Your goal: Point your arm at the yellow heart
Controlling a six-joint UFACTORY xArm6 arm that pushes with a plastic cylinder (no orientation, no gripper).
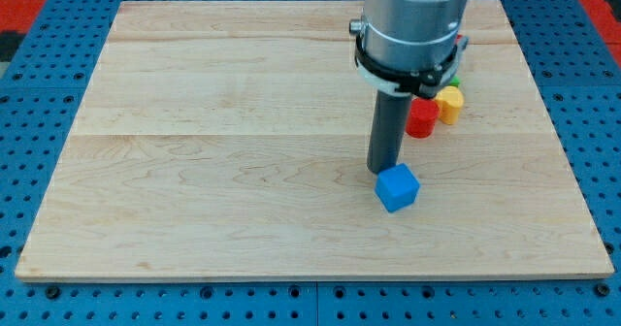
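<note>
my tip (380,168) rests touching the blue cube (398,187), no jaws to speak of; the yellow heart (449,103) sits beyond the red block (421,118), unpointed yet.

The grey cylindrical arm (412,20) comes down from the view's top, its straight dark rod upright, my tip (383,171) low at centre-right.

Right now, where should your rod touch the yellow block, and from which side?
I can't grip, only push or point. The yellow block sits near the view's right, touching the red block on its left, with a green block just above. My tip is at the blue cube. I'd probably come from the view's bottom right, at its bare lower face.
</note>
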